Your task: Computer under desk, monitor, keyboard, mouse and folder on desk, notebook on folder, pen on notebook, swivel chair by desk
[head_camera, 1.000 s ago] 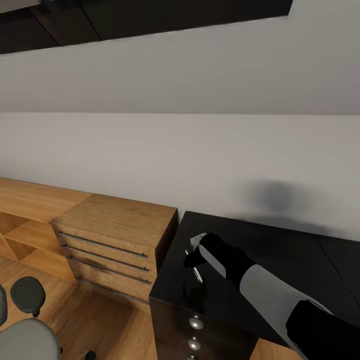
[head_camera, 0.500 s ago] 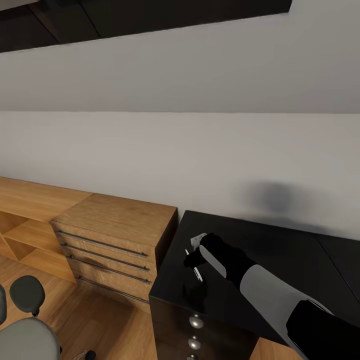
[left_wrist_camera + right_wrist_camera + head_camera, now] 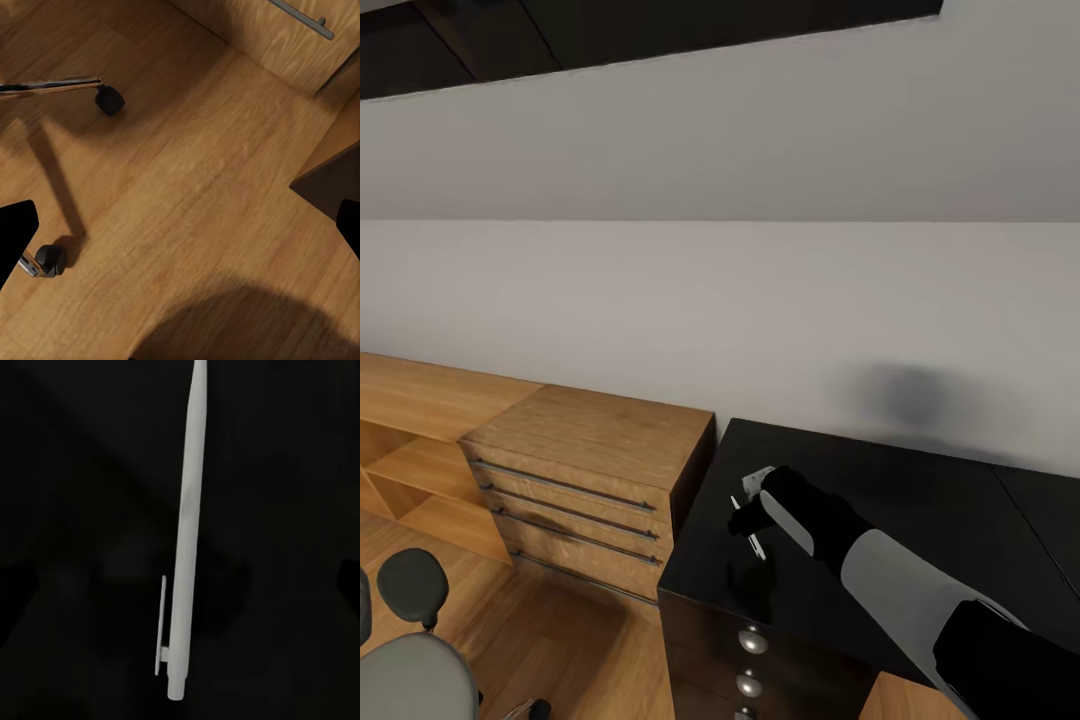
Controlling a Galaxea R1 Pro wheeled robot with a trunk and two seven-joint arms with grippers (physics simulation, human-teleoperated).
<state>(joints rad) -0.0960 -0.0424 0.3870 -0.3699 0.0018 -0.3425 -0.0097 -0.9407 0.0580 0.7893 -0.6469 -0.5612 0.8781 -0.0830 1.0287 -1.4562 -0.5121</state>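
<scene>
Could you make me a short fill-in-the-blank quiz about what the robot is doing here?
1. The right gripper hangs over the desk, whose top is coloured ____.
2. The thin white thing under that gripper is a ____.
3. Beside the desk stands a drawer unit made of light ____.

Missing words: black; pen; wood

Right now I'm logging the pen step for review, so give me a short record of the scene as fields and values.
desk: black top, drawers with round silver knobs at its front
pen: white, lying on the desk top under the right end effector
right end effector: over the desk's corner by the pen; open or shut cannot be told
left end effector: fingers wide apart above the wooden floor
swivel chair: on the floor beside the wooden drawer unit
</scene>
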